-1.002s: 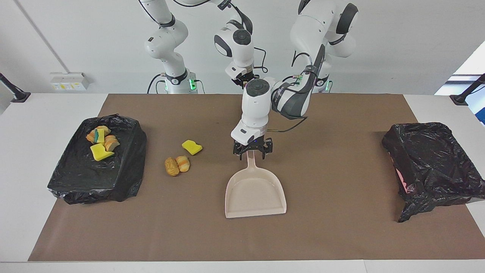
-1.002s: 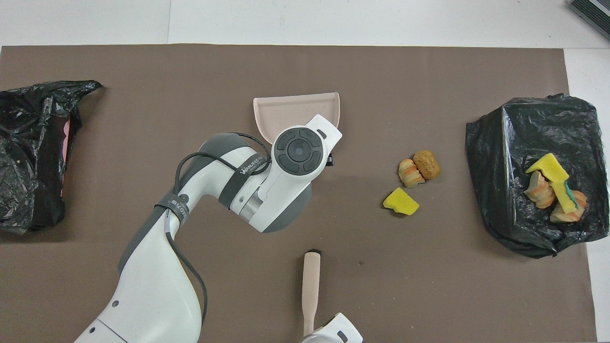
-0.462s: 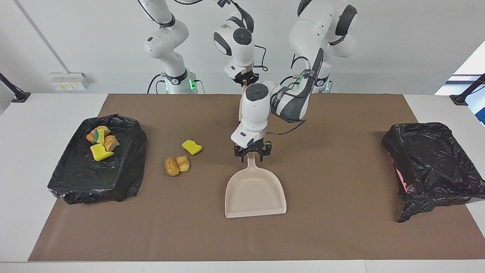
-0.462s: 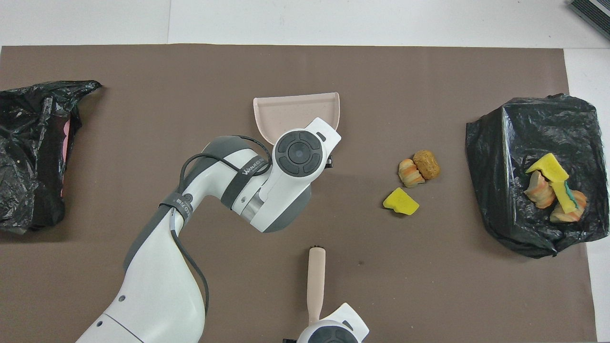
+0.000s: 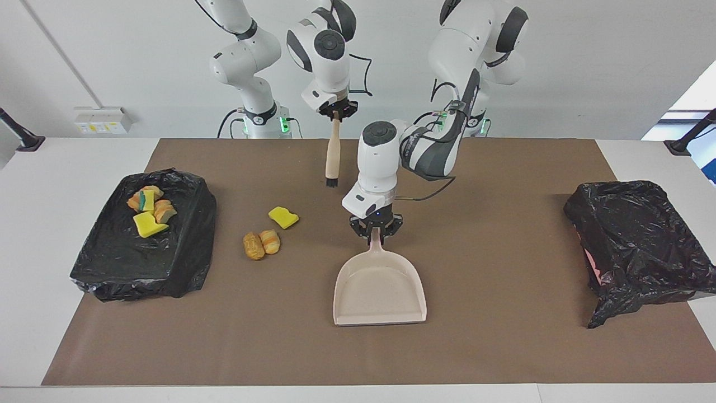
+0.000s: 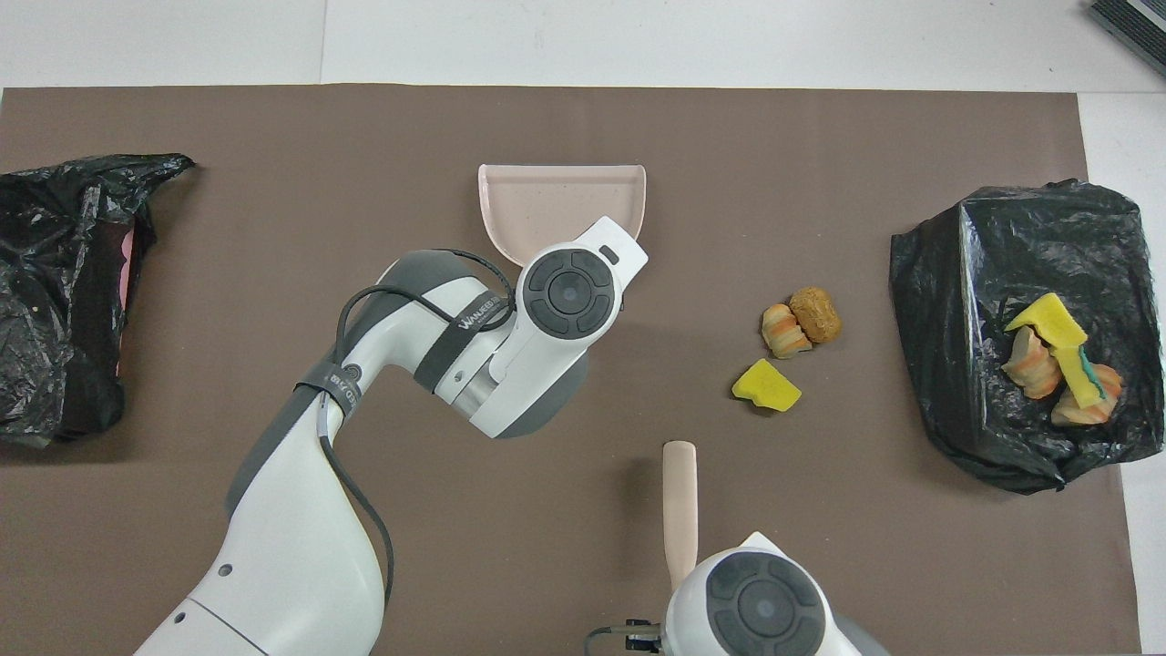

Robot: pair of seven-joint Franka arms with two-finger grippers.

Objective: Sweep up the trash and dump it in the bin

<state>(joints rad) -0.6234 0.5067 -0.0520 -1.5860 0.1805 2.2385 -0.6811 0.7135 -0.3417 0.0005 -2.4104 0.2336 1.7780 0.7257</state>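
Three pieces of trash lie on the brown mat: a yellow sponge piece (image 5: 283, 217) (image 6: 766, 385) and two bread-like chunks (image 5: 262, 244) (image 6: 800, 322) side by side. Several more scraps (image 5: 149, 209) (image 6: 1057, 364) lie in the black-lined bin (image 5: 140, 263) (image 6: 966, 273) at the right arm's end. My left gripper (image 5: 376, 230) is shut on the handle of the beige dustpan (image 5: 380, 288) (image 6: 560, 200) at mid-table. My right gripper (image 5: 335, 109) is shut on the beige brush (image 5: 333, 151) (image 6: 680, 506), which hangs bristles down above the mat's near edge.
A second black-bagged container (image 5: 637, 240) (image 6: 55, 292) stands at the left arm's end of the table. The brown mat (image 5: 503, 347) covers most of the white table.
My left gripper has shut on the dustpan handle and the pan has shifted slightly away from the robots. My right gripper has carried the brush toward the right arm's end.
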